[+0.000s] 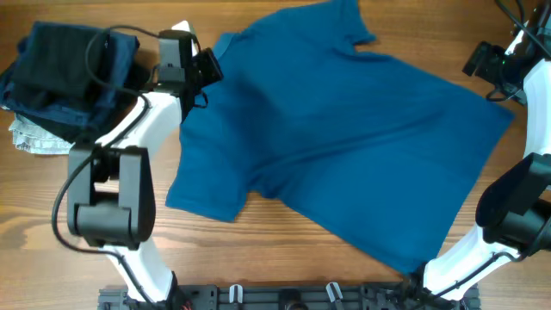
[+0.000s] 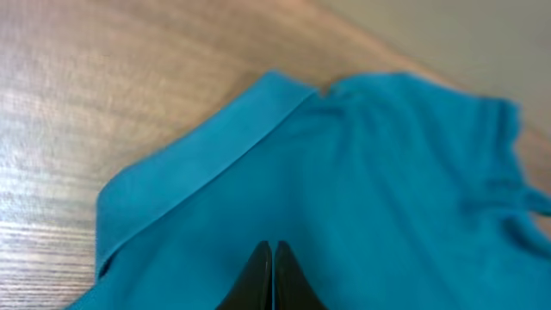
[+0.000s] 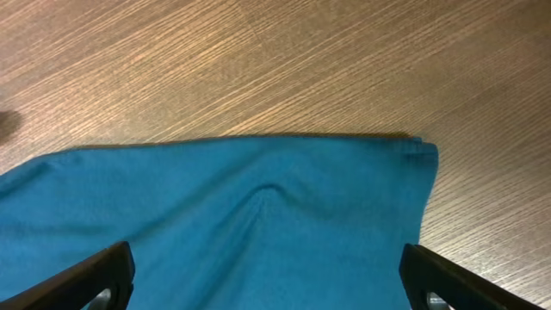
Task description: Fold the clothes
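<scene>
Mid-blue T-shirt (image 1: 344, 138) lies spread across worktop (image 1: 258, 258) centre, no fold yet; grasping step. Left fingers (image 2: 258, 275) pressed together in the air above its 10 o'clock edge, pinch of cloth unconfirmed; right fingers (image 3: 95, 280) wide apart over the 2 o'clock hem corner. Next, probably: right must close on that corner before any lift.

No writing, label, brand, number or sign can be read in any view. The T-shirt (image 1: 344, 138) shows only plain blue cloth, and the table (image 1: 258, 250) only wood grain.
</scene>
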You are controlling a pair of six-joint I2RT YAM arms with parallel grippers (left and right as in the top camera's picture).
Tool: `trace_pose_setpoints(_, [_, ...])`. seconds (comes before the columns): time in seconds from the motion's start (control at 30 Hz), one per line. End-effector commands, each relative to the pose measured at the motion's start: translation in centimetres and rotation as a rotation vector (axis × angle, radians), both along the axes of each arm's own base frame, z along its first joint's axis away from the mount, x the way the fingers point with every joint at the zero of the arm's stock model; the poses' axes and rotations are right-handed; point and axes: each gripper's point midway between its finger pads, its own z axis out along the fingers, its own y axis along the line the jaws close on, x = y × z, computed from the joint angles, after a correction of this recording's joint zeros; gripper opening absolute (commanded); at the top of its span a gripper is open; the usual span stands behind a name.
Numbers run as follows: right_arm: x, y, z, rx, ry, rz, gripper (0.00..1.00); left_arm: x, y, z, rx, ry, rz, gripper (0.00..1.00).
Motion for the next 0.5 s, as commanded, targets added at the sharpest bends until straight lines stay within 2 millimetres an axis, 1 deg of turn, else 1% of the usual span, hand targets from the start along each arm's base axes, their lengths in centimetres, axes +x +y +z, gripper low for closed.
trace_pose_setpoints(0.0, [0.2,-0.2,1.7,-0.011,-0.039,-0.002,1.00,0.2,1.4,-3.5,0.048,0.056,0.065,0.04])
trace_pose_setpoints(0.03, [0.2,-0.2,1.7,-0.011,-0.039,-0.002,1.00,0.2,1.8,-4.3,0.065,0.066,0.081,0.04])
trace_pose_setpoints(0.1, [0.2,-0.2,1.6,-0.011,-0.039,-0.002,1.00,0.1,3.1,-5.9,0.122,0.093,0.134,0.04])
trace_pose_setpoints(0.13, [0.2,-0.2,1.6,-0.011,-0.039,-0.002,1.00,0.0,3.5,-6.5,0.141,0.101,0.146,0.04])
trace_pose_setpoints(0.17, [0.2,-0.2,1.7,-0.011,-0.039,-0.002,1.00,-0.1,3.7,-6.9,0.151,0.111,0.153,0.04])
trace_pose_setpoints(0.27, [0.2,-0.2,1.6,-0.011,-0.039,-0.002,1.00,-0.8,4.2,-9.4,0.169,0.167,0.161,0.04])
trace_pose_setpoints(0.33, [0.2,-0.2,1.7,-0.011,-0.039,-0.002,1.00,-1.8,5.8,-10.4,0.214,0.221,0.203,0.04])
trace_pose_setpoints(0.43, [0.2,-0.2,1.7,-0.011,-0.039,-0.002,1.00,-4.1,8.1,-11.7,0.283,0.327,0.253,0.04])
trace_pose_setpoints(0.47, [0.2,-0.2,1.7,-0.011,-0.039,-0.002,1.00,-5.2,8.9,-12.2,0.306,0.375,0.265,0.04])
